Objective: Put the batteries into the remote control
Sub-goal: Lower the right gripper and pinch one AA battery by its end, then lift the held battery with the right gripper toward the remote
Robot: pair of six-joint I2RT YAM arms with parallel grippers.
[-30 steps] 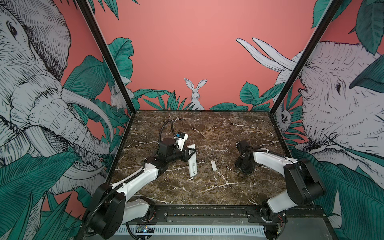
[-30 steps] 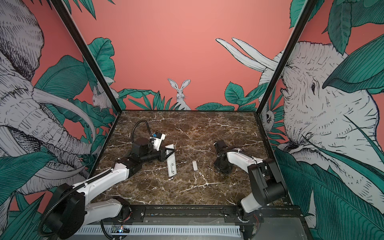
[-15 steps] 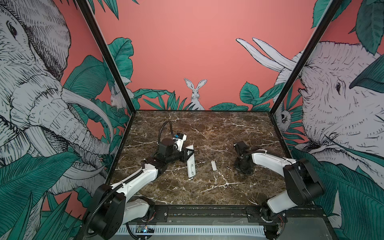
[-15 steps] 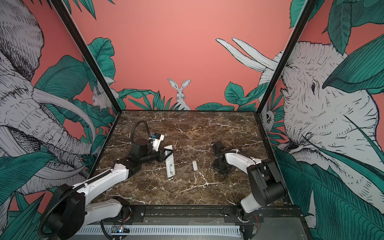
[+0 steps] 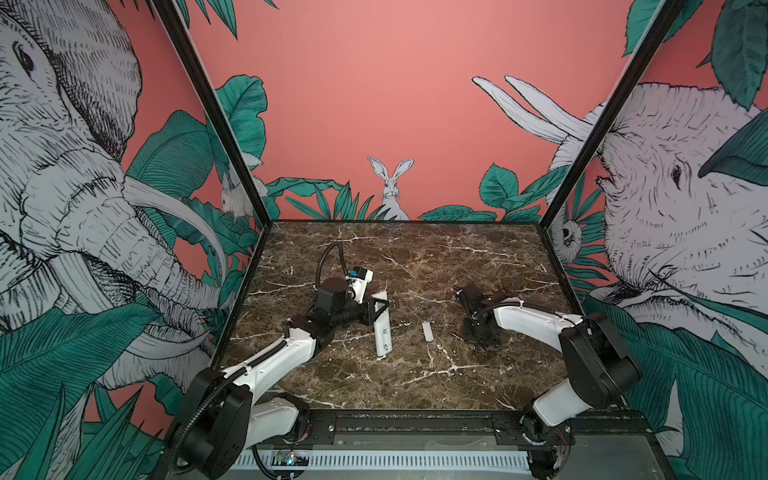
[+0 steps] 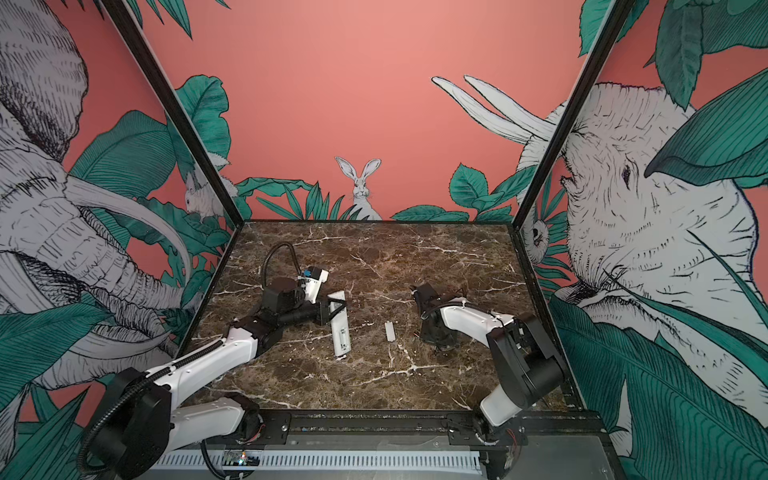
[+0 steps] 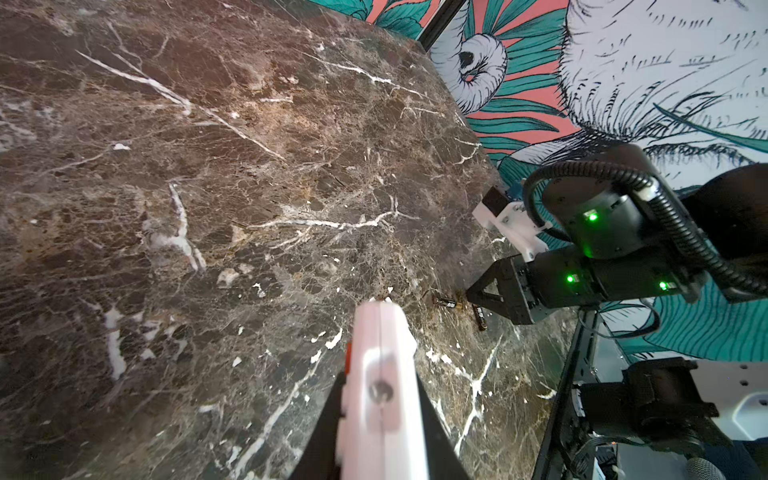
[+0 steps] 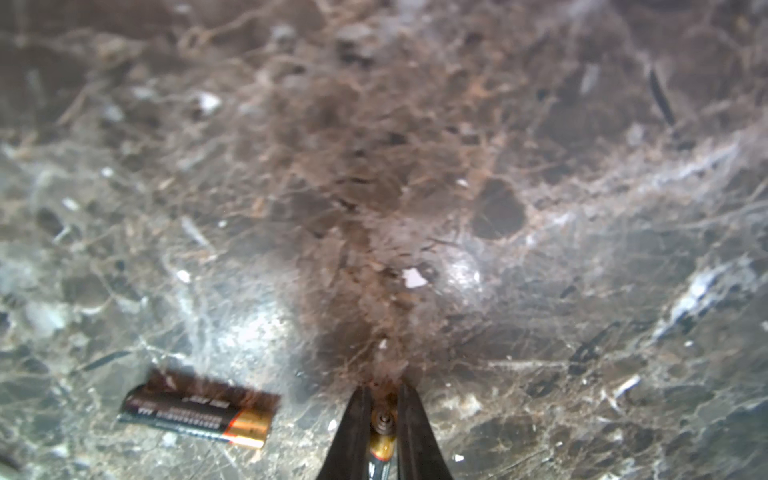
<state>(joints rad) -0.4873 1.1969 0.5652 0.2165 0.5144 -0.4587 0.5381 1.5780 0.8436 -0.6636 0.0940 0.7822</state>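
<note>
Fingers [image 8: 356, 432] of right gripper [image 8: 382, 392] sat nearly shut, pinching one battery [image 8: 381, 446] (second battery [image 8: 199, 411] just beside them); its smooth round body might slip out on lifting.

top pair: high front, same whole scene | wrists: close to marble [image 8: 415, 166]

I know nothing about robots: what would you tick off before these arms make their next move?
1. Right gripper closed on a battery: ok.
2. Second battery lying free on the table, apart from the grip: ok.
3. Left gripper clamping the remote control: ok.
4. Cover plate off, lying on the table between the remote control and the right arm: ok.
5. Battery bay open and facing up: cannot tell.
6. Held battery's ends matching the bay: cannot tell.
</note>
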